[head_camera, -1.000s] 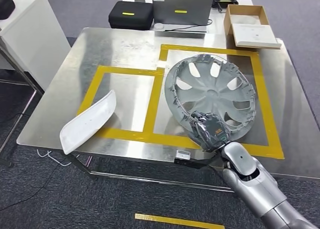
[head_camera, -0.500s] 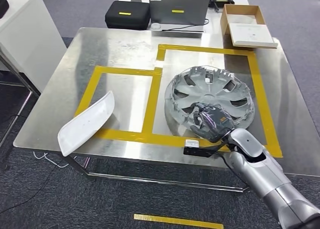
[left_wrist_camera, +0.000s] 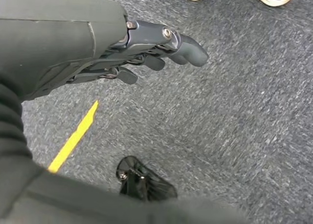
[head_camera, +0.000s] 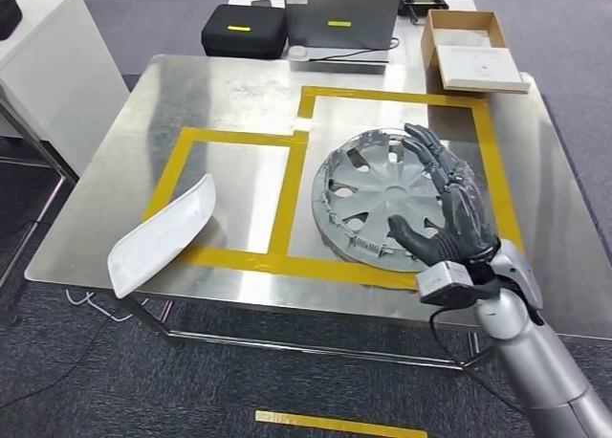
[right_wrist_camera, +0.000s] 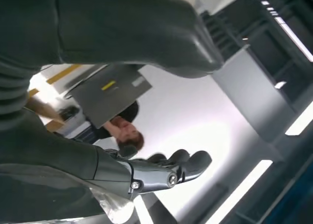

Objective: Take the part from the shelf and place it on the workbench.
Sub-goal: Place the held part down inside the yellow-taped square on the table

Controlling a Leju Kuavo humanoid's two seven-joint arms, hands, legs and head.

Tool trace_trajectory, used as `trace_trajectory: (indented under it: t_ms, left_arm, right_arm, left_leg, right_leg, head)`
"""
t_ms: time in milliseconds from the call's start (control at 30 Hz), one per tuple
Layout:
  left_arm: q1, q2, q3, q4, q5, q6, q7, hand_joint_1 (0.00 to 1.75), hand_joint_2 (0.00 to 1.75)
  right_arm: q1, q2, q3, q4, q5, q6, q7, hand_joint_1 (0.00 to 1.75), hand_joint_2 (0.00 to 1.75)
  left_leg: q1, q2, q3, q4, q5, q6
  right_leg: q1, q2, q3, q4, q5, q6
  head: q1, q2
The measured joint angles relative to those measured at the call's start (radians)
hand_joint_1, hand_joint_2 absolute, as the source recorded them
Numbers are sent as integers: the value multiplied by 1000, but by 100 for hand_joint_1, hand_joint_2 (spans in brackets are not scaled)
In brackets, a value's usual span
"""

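Silver-grey wheel cover (head_camera: 382,204), yellow tape (head_camera: 289,194) on steel workbench (head_camera: 216,94), white curved panel (head_camera: 163,235)

brushed shiny metal workbench (head_camera: 216,94); matt grey plastic hubcap (head_camera: 375,194); rough carpet (left_wrist_camera: 239,111).

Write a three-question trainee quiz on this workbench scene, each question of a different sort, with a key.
1. True or false: the right hand grips the wheel cover.
2. Which part overhangs the workbench edge? A. wheel cover B. white part C. cardboard box
3. Fill in: the wheel cover lies inside the ____ tape outline.

Key: 1. False, the hand is open above it. 2. B. 3. yellow.
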Motion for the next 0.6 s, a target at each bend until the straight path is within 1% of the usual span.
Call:
trace_trajectory:
  t_ms: [33, 67, 100, 167, 200, 233, 267, 300, 333, 367, 400, 433, 467, 500, 533, 567, 600]
  left_arm:
    - [1, -1, 0, 0, 0, 0, 0, 0, 0]
    - [1, -2, 0, 0, 1, 0, -1, 0, 0]
    - [0, -3, 1, 1, 4, -2, -3, 0, 0]
    - [-1, -6, 2, 4, 9, -6, -9, 0, 0]
    - [-1, -8, 2, 5, 13, -7, -13, 0, 0]
    - [-1, -9, 3, 7, 15, -7, -15, 0, 0]
    - [-1, -11, 3, 8, 17, -6, -17, 0, 0]
    - [0, -12, 4, 8, 19, -6, -17, 0, 0]
    - [-1, -14, 4, 8, 19, -6, -17, 0, 0]
    - [-2, -15, 4, 8, 19, -5, -17, 0, 0]
    - [-2, -16, 5, 8, 19, -5, -17, 0, 0]
    - [-3, -17, 5, 8, 20, -5, -17, 0, 0]
    - [-3, -18, 6, 8, 20, -4, -17, 0, 0]
    - [-2, -19, 7, 8, 20, -3, -17, 0, 0]
    - [-1, -19, 9, 8, 22, -2, -16, 0, 0]
    - [0, -20, 12, 8, 24, 0, -15, 0, 0]
    - [1, -21, 14, 8, 26, 2, -13, 0, 0]
  right_arm:
    - [11, 4, -8, -41, -20, 17, -8, 0, 0]
    - [17, 7, -12, -74, -35, 30, -16, 0, 0]
    - [23, 13, -16, -109, -52, 40, -25, 0, 0]
    - [38, 28, -21, -174, -85, 49, -44, 0, 0]
    - [49, 37, -22, -208, -100, 51, -53, 0, 0]
    - [62, 44, -23, -236, -107, 48, -59, 0, 0]
    - [78, 51, -24, -263, -106, 42, -64, 0, 0]
    - [94, 55, -25, -288, -100, 33, -69, 0, 0]
    - [109, 58, -25, -309, -92, 24, -73, 0, 0]
    - [122, 60, -26, -327, -85, 16, -77, 0, 0]
    - [131, 62, -26, -341, -81, 11, -80, 0, 0]
    - [137, 63, -27, -352, -78, 7, -81, 0, 0]
    - [144, 65, -28, -361, -75, 3, -83, 0, 0]
    - [151, 65, -28, -367, -71, -2, -84, 0, 0]
    - [159, 66, -29, -370, -66, -10, -84, 0, 0]
    - [170, 66, -32, -373, -59, -20, -84, 0, 0]
    - [183, 67, -36, -375, -53, -33, -86, 0, 0]
  left_leg:
    - [1, 0, -1, 6, -8, -5]
    - [2, 0, -5, 20, -25, -9]
    - [3, 1, -16, 57, -58, -14]
    - [4, 1, -48, 173, -139, -20]
    - [4, 1, -61, 230, -171, -21]
    - [4, 1, -59, 255, -184, -20]
    - [4, 1, -40, 245, -179, -17]
    - [3, 1, -2, 197, -161, -12]
    - [1, 1, 46, 128, -138, -5]
    - [-1, 1, 90, 59, -122, 1]
    - [-4, 1, 121, 7, -111, 5]
    - [-8, 1, 135, -21, -105, 9]
    - [-12, 1, 135, -30, -102, 12]
    - [-13, 1, 130, -32, -91, 17]
    - [-12, 2, 125, -35, -80, 23]
    - [-11, 4, 115, -39, -67, 30]
    - [-8, 6, 104, -42, -53, 36]
  right_leg:
    - [-1, 0, -2, 0, 3, -7]
    - [-2, -1, -3, -1, 7, -14]
    - [-3, -2, -6, -3, 11, -21]
    - [-2, -3, -14, -3, 18, -31]
    - [0, -3, -21, -3, 23, -34]
    - [2, -4, -28, -3, 28, -35]
    - [4, -4, -35, -2, 35, -35]
    - [6, -3, -42, -3, 42, -34]
    - [7, -3, -47, -2, 49, -32]
    - [9, -2, -52, -2, 56, -28]
    - [10, -2, -56, -3, 63, -24]
    - [9, -2, -58, -4, 70, -19]
    - [8, -3, -58, -7, 79, -12]
    - [7, -3, -59, -12, 88, -6]
    - [5, -3, -61, -14, 90, -1]
    - [4, -2, -67, -8, 74, 4]
    - [4, -2, -79, 17, 38, 9]
  head:
    - [0, 0]
    - [-1, 0]
    - [-2, 0]
    - [-4, 0]
    - [-4, 0]
    - [-5, 0]
    - [-5, 0]
    - [-4, 0]
    - [-4, 0]
    - [-4, 0]
    - [-4, 0]
    - [-4, 0]
    - [-3, 0]
    - [-3, 0]
    - [-4, 0]
    - [-3, 0]
    - [-2, 0]
